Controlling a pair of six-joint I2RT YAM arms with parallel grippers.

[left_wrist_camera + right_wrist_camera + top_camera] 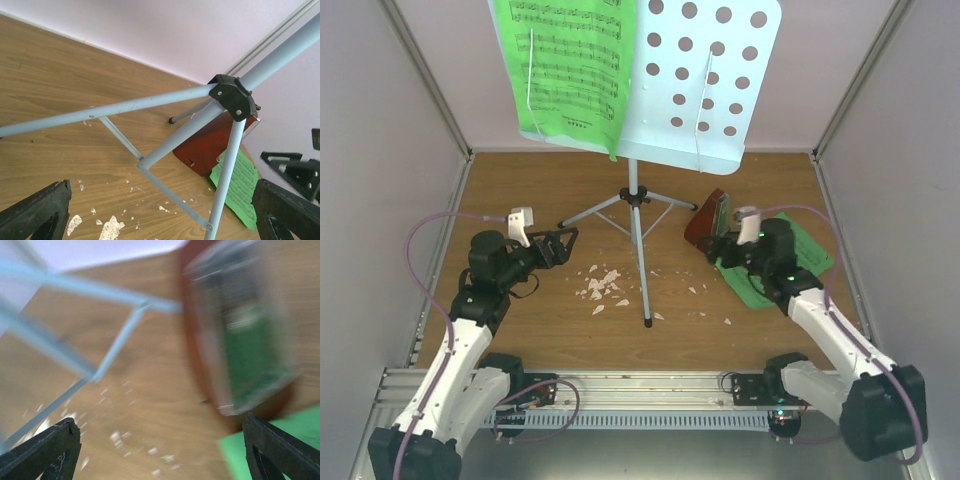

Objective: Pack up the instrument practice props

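Observation:
The pale blue perforated music stand (710, 90) rises at the back on grey tripod legs (638, 215). A green sheet of music (570, 70) lies on the left half of its desk. The reddish-brown metronome (708, 218) stands right of the legs, at the edge of a second green sheet (803, 252) lying flat on the table. My left gripper (560, 243) is open beside the left leg, with the leg brace (170, 192) seen ahead between its fingers. My right gripper (724, 248) is open just in front of the metronome (235, 340), which looks blurred, and holds nothing.
White crumbs (600, 285) are scattered on the wooden table left of the front tripod leg, with a few more on its right (727, 321). Pale walls close in the table on three sides. A metal rail (650, 400) runs along the near edge.

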